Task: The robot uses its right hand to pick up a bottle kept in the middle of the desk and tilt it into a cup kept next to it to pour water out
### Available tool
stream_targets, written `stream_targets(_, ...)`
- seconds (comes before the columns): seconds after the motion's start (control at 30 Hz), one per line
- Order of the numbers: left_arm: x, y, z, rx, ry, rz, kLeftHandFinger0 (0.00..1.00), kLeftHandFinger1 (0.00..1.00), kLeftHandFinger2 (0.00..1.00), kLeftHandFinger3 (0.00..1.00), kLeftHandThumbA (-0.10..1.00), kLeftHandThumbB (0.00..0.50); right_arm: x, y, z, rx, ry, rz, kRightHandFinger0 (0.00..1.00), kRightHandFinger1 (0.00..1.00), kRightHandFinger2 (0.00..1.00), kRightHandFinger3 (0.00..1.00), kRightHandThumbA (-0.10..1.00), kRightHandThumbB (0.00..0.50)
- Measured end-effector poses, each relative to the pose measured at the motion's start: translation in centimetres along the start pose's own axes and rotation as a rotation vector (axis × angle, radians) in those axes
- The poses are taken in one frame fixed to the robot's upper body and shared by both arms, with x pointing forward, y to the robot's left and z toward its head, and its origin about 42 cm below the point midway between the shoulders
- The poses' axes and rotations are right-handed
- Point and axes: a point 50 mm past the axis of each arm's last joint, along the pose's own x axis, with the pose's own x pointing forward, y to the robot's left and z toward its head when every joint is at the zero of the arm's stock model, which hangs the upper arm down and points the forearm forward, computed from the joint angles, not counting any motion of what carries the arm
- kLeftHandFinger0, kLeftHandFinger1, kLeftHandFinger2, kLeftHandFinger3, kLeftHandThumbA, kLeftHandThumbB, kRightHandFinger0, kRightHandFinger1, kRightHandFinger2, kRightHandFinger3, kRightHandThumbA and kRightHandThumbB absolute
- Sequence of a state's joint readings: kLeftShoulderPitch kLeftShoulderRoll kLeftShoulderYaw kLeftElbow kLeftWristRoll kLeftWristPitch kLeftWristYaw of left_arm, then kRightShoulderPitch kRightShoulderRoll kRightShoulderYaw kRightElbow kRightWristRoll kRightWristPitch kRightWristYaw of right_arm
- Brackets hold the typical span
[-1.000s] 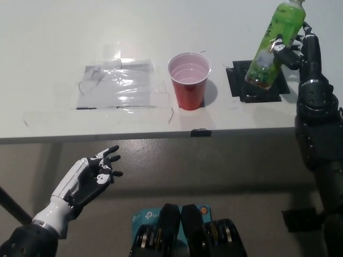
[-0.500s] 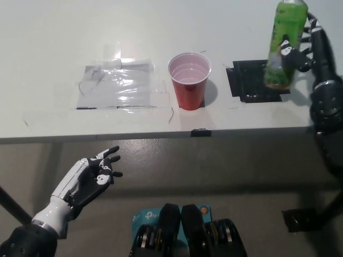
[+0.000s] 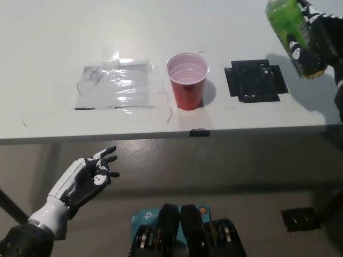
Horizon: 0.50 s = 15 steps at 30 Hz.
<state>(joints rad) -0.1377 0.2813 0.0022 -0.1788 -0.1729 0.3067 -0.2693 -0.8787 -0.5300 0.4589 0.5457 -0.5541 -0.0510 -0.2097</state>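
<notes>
You've got the right hand (image 3: 316,40) clamped on the bottle (image 3: 293,35), lifted, right of the cup (image 3: 187,80); left hand (image 3: 86,179) empty, fingers spread.

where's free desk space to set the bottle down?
Bare: the black tape patch right of the red cup; the far strip of desk behind it. Crowded: clear plastic sheet left of the cup. Right hand holds the green bottle aloft.

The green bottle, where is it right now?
In the head view, the green bottle is at the upper right, lifted and tilted in the black right hand, above and right of the black tape mark, well right of the red cup.
</notes>
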Motion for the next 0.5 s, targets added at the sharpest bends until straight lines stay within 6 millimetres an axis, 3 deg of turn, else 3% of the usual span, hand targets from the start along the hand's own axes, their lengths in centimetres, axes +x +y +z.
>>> stream_targets(0.2,0.0,0.0,0.0,0.0,0.001,-0.004,0.78,0.95,1.0,1.0,0.53,0.167,0.3,1.0,1.9,-0.017,-0.054,0.013,0.0,0.0,0.1,0.31,-0.1,0.061)
stream_targets(0.33,0.0,-0.1,0.0,0.0,0.001,-0.009,0.75,0.94,1.0,1.0,0.53,0.16,0.3,2.1,3.4,0.0,-0.087,0.019,0.0,0.0,0.09,0.32,-0.1,0.122)
stream_targets(0.43,0.0,-0.1,0.0,0.001,0.002,-0.014,0.76,0.95,1.0,1.0,0.54,0.164,0.2,2.9,4.2,0.007,-0.103,0.028,0.0,0.0,0.08,0.33,-0.1,0.075)
stream_targets(0.5,0.0,-0.1,0.0,0.001,0.002,-0.016,0.76,0.94,1.0,1.0,0.55,0.18,0.3,3.3,4.8,0.016,-0.115,0.032,0.0,0.0,0.08,0.34,-0.1,0.099)
